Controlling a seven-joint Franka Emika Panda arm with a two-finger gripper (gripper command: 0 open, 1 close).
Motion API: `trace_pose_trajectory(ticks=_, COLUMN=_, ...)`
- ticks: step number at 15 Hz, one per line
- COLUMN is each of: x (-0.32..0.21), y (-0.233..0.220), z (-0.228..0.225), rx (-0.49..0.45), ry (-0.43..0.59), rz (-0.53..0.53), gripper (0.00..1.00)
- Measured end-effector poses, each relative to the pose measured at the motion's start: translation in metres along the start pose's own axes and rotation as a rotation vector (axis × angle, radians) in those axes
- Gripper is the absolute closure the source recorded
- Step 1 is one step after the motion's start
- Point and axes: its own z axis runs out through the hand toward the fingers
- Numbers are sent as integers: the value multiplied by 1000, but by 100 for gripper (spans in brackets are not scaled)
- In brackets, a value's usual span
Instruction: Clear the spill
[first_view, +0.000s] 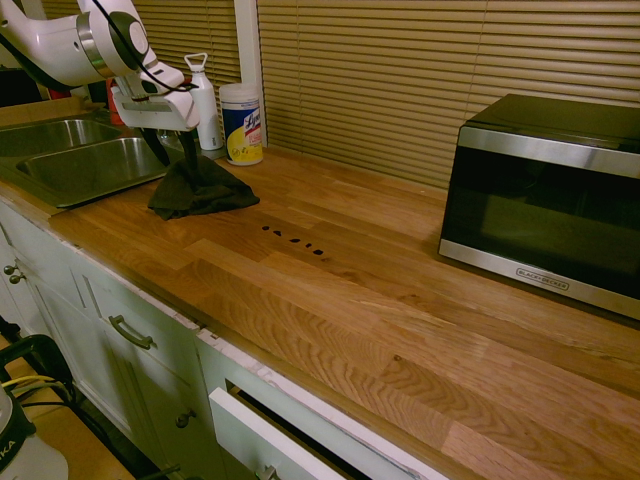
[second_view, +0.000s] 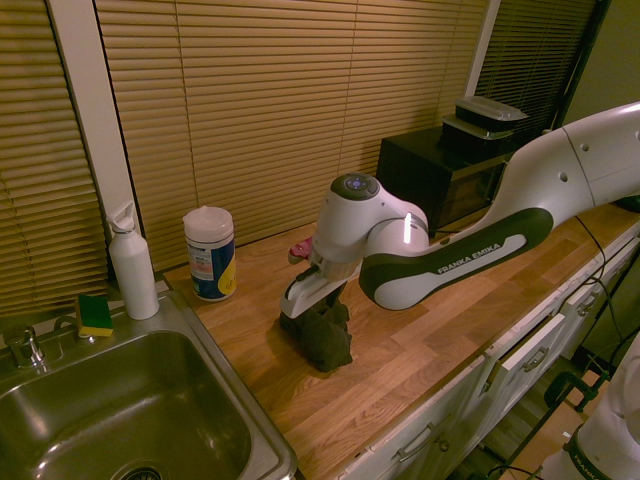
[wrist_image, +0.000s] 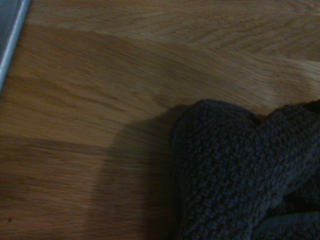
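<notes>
Cloth (first_view: 200, 188) lies bunched on the wooden tabletop (first_view: 400, 300) beside the sink (first_view: 85, 160), and the tool (first_view: 172, 150) hangs over its peak with its two prongs apart, one on either side of the raised fold; it seems not to be squeezing the fabric yet, though the dim light makes that hard to settle. The spill (first_view: 293, 240), a short row of small dark blots, sits on bare wood well apart from the cloth, toward the microwave (first_view: 545, 195). The risk from here is a shallow pinch on the top fold only: the cloth could slip free when lifted, or trail unevenly and smear the blots. A bottle (first_view: 205, 105) and a wipes tub (first_view: 241, 122) stand just behind, close enough for a wide swing to knock them.
</notes>
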Motion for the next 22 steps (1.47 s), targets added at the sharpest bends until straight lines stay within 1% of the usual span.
trace_pose_trajectory(ticks=5, x=0, y=-6, z=23, rx=-52, ry=51, rz=34, gripper=0)
trace_pose_trajectory(ticks=6, x=1, y=-8, z=28, rx=-65, ry=60, rz=44, gripper=100)
trace_pose_trajectory(ticks=10, x=15, y=-11, z=47, rx=-99, ry=62, rz=86, gripper=100)
trace_pose_trajectory(ticks=18, x=17, y=-11, z=52, rx=-107, ry=59, rz=95, gripper=100)
trace_pose_trajectory(ticks=22, x=28, y=-6, z=53, rx=-111, ry=55, rz=117, gripper=100)
